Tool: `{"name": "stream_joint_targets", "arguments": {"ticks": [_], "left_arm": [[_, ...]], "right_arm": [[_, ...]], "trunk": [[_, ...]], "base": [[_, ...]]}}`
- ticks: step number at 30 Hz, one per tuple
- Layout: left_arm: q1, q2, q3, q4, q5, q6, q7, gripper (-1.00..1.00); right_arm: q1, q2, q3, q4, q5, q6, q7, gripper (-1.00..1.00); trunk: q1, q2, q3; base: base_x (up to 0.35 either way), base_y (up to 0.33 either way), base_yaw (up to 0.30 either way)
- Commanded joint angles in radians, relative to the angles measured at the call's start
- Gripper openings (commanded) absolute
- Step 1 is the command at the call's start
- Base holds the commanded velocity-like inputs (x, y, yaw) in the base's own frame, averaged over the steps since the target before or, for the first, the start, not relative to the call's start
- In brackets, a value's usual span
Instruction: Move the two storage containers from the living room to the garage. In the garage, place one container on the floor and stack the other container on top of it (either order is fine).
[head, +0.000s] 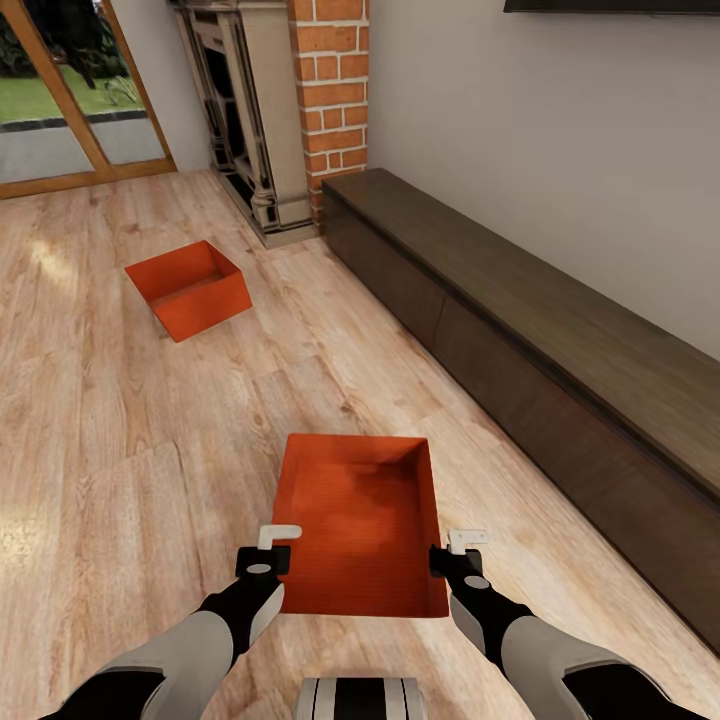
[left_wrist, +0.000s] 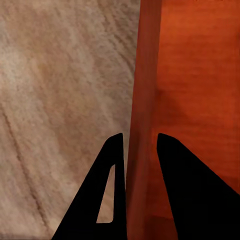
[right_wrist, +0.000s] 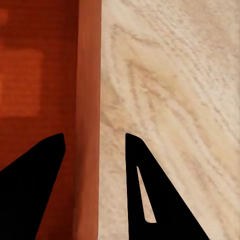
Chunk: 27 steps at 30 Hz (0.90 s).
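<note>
- A living room with a light wood-plank floor (head: 120, 450). A long dark low bench (head: 560, 350) runs along the pale right wall, ending at a red brick chimney (head: 330, 90) beside an ornate fireplace (head: 245, 120). A wood-framed glass door (head: 70, 110) is at far left.
- The near bin (head: 360, 520), orange-red and open-topped, is just ahead of the robot, between its two arms. Its long axis runs away from the robot, towards the chimney.
- The left gripper (left_wrist: 135, 150) straddles the near bin's left wall, one finger inside and one outside, narrowly spread and close against the wall.
- The right gripper (right_wrist: 95, 145) straddles the right wall the same way, its jaws wider, with a gap on the floor side.
- The far bin (head: 188, 288) sits on the floor well ahead and to the left, near the fireplace, turned at an angle.
</note>
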Motion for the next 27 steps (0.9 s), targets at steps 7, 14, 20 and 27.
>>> {"name": "stream_joint_targets", "arguments": {"ticks": [7,14,20,27], "left_arm": [[0.001,0.007,-0.004,0.004,0.044,0.005,0.004,-1.0],[0.001,0.007,-0.033,0.005,0.055,0.007,0.003,-1.0],[0.001,0.007,-0.037,0.004,0.055,0.007,0.003,-1.0],[0.001,0.007,0.039,0.003,0.056,0.007,0.004,-1.0]], "right_arm": [[0.009,0.018,0.037,0.014,-0.011,-0.003,-0.008,-1.0],[0.009,0.018,0.078,0.014,-0.01,-0.003,-0.008,-1.0],[0.009,0.02,0.071,0.014,-0.013,-0.001,-0.009,-1.0],[0.009,0.02,-0.001,0.014,-0.013,-0.001,-0.011,-1.0]], "trunk": [[0.0,0.0,-0.001],[0.0,0.0,-0.001],[0.0,0.0,0.0],[0.0,0.0,0.007]], "base": [[0.0,0.0,0.0],[0.0,0.0,0.0],[0.0,0.0,-0.024],[0.0,0.0,-0.16]]}}
